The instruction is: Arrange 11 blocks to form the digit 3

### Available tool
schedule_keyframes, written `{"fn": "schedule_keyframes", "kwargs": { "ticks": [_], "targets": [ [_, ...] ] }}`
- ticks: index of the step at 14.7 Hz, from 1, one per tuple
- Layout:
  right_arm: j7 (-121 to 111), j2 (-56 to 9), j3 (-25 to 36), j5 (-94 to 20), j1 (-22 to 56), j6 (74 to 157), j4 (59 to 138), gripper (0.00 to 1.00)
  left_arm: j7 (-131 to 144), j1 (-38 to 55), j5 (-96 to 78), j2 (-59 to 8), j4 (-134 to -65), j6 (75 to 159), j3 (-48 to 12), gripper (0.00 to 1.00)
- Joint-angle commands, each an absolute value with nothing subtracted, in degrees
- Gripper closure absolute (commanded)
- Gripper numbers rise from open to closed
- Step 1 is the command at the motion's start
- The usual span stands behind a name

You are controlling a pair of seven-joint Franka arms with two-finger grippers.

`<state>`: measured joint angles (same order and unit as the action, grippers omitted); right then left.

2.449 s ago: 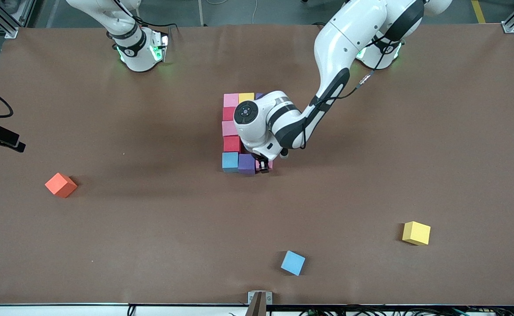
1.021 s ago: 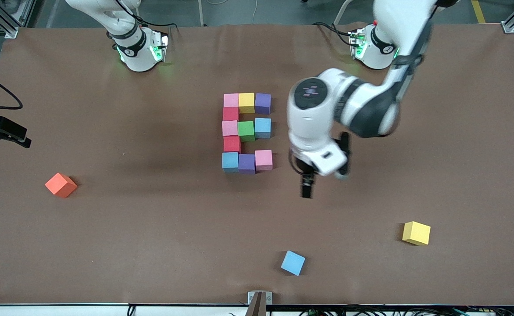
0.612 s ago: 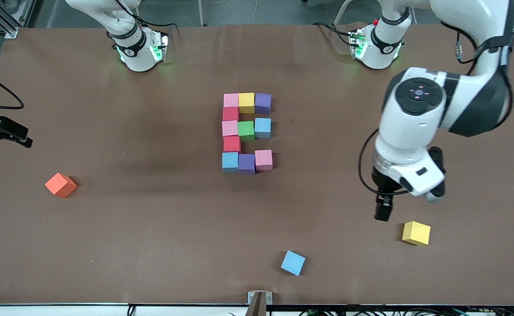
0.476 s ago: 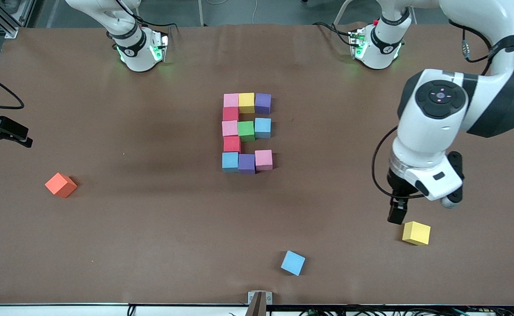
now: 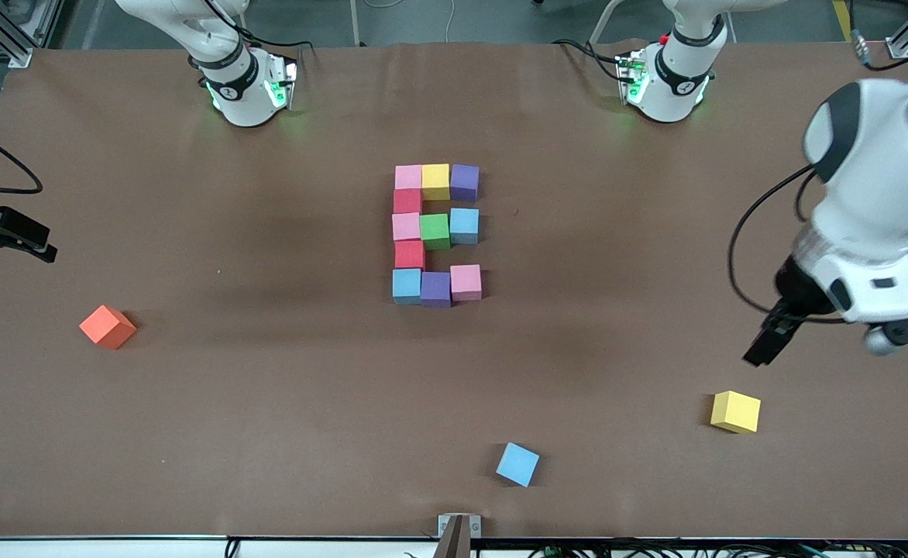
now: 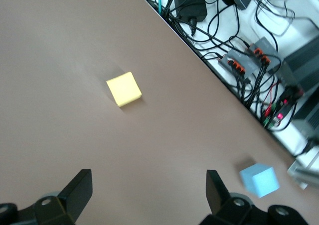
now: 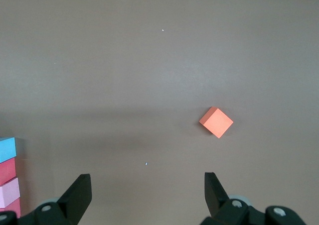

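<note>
Nearest the front camera, loose blue cube and loose yellow cube on the desk, well apart. Above the desk just past the yellow cube, left gripper, fingers spread, empty. Farther back, the digit 3 complete mid-desk, eleven blocks joined. Right gripper spread, waiting above the orange cube. Risk: a low sweep nudging the figure apart.
</note>
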<state>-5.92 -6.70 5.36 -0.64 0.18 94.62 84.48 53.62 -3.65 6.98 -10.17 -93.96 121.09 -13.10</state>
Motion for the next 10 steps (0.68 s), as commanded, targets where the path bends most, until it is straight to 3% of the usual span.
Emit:
{"fn": "schedule_keyframes", "kwargs": {
  "ticks": [1, 6, 10],
  "targets": [
    [-4.9, -6.1, 5.4, 0.2, 0.5, 94.9, 84.9, 0.00, 39.7, -5.5, 2.4, -3.6, -99.8, 119.4, -11.0, 0.00],
    [-4.9, -6.2, 5.5, 0.1, 0.3, 94.7, 84.8, 0.00, 19.3, -7.6, -1.5, 0.6, -99.1, 109.4, -6.3, 0.00],
    [-4.9, -6.2, 5.5, 0.1, 0.1, 94.2, 84.8, 0.00, 12.3, -8.9, -1.8, 1.8, -92.5, 98.6, -5.4, 0.00]
  ]
}}
